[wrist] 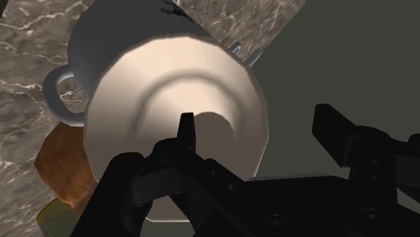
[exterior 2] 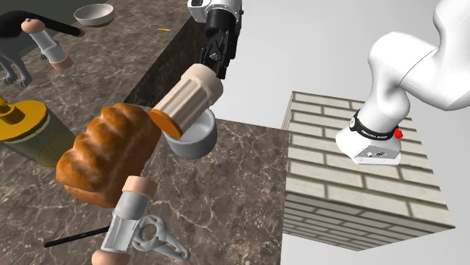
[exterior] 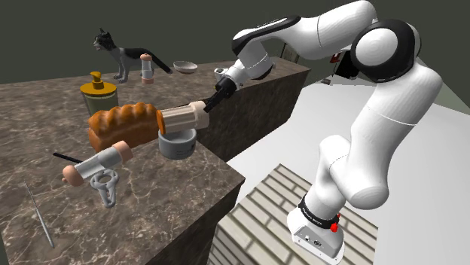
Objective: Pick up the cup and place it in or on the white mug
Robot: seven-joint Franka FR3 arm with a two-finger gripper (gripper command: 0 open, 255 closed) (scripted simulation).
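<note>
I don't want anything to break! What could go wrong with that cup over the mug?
The beige cup is tipped on its side over the grey-white mug. The gripper has its fingers apart, not clasping the cup, so the cup might roll off. The mug sits near the edge of the counter, so the cup could tumble over the side.

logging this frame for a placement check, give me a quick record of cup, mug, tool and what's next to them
cup: beige, on its side, seems to rest on the mug's rim
mug: grey-white, upright on the counter
tool: open, behind the cup's base, not clasping it
neighbour: bread, beside the mug
</note>
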